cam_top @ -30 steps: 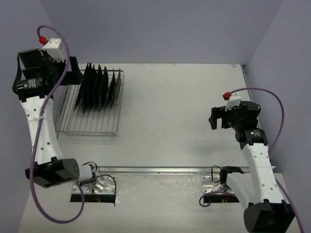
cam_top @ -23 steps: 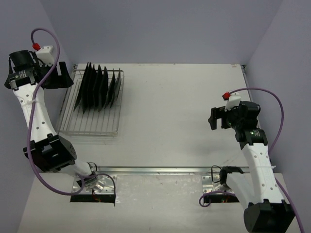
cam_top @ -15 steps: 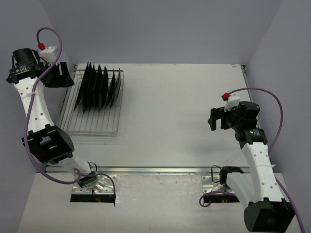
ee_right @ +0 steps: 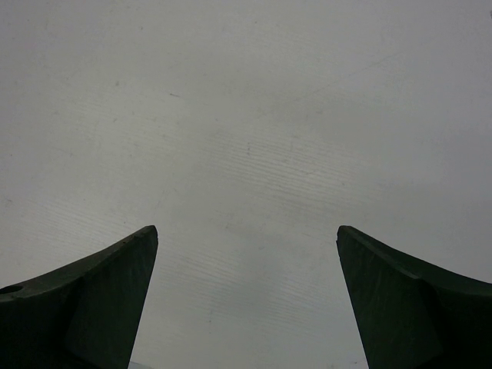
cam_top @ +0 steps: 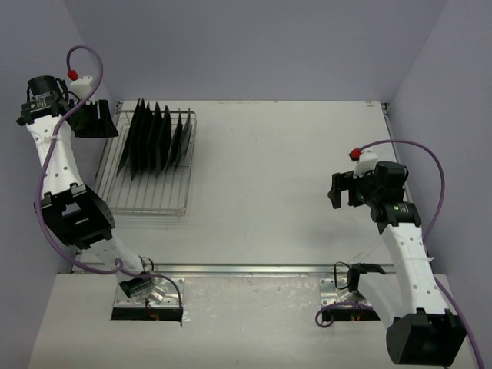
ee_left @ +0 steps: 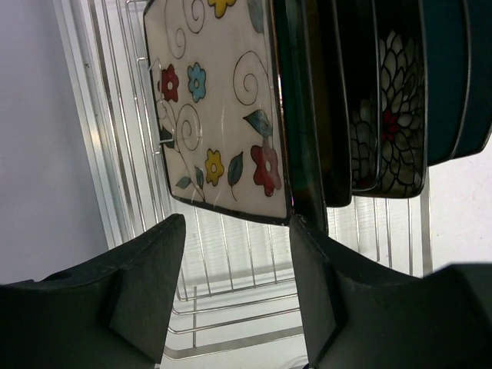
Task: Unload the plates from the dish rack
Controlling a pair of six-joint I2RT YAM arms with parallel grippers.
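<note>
Several plates (cam_top: 157, 138) stand on edge in a row at the far end of the silver wire dish rack (cam_top: 146, 192). My left gripper (cam_top: 98, 121) hovers just left of the row, at the rack's far left corner. In the left wrist view a white plate with coloured flowers (ee_left: 219, 108) comes first, then dark plates (ee_left: 338, 100) and a teal one (ee_left: 453, 77). My left gripper (ee_left: 238, 221) is open, its jaws partly apart just short of the flowered plate's edge, with only rack bars (ee_left: 231, 261) between them. My right gripper (cam_top: 338, 190) is wide open over bare table (ee_right: 246, 115).
The near half of the rack holds no plates. The left wall (cam_top: 31, 46) is close behind the left arm. A metal rail (cam_top: 254, 269) runs along the table's near edge by the arm bases.
My left arm has come down and turned and now points at the row of plates from the left. Its jaws have narrowed. The right arm has barely moved.
</note>
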